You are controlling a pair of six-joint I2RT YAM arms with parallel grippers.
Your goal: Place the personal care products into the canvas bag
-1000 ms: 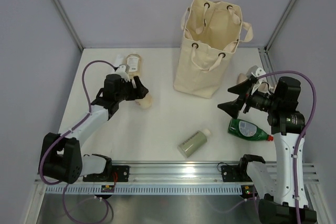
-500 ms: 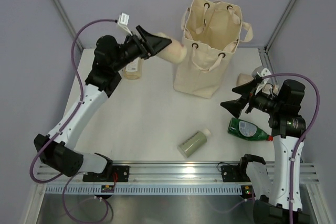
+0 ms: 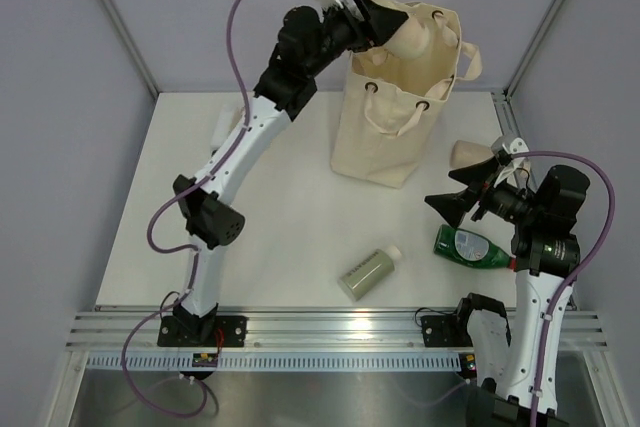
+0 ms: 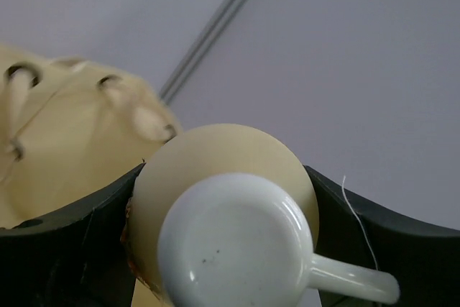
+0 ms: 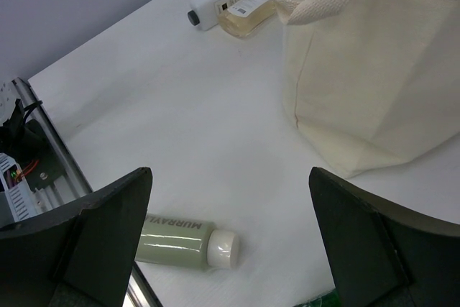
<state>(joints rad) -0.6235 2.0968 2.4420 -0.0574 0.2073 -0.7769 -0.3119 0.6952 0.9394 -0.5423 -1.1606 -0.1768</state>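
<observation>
The tall cream canvas bag (image 3: pixel 385 117) stands at the back of the table with its mouth open. My left gripper (image 3: pixel 388 22) hangs over that mouth, shut on a peach bottle (image 3: pixel 415 35). The left wrist view looks onto this bottle (image 4: pixel 215 156) and its white pump cap (image 4: pixel 233 242), squeezed between both black fingers, with the bag (image 4: pixel 65 134) below. My right gripper (image 3: pixel 465 197) hovers open and empty above the table's right side. A sage green bottle (image 3: pixel 368 272) and a dark green labelled bottle (image 3: pixel 475 249) lie near it. In the right wrist view the sage bottle (image 5: pixel 176 242) lies below the open gripper (image 5: pixel 230 172).
A peach container (image 3: pixel 468 155) lies right of the bag, close to the right wrist. A white bottle (image 5: pixel 215 6) and an amber one (image 5: pixel 248 14) lie at the far left of the table. The metal rail (image 3: pixel 340 325) runs along the near edge.
My left arm has lifted the peach bottle off the left side of the table and swung it up and right, over the bag's mouth. The right arm has barely shifted.
</observation>
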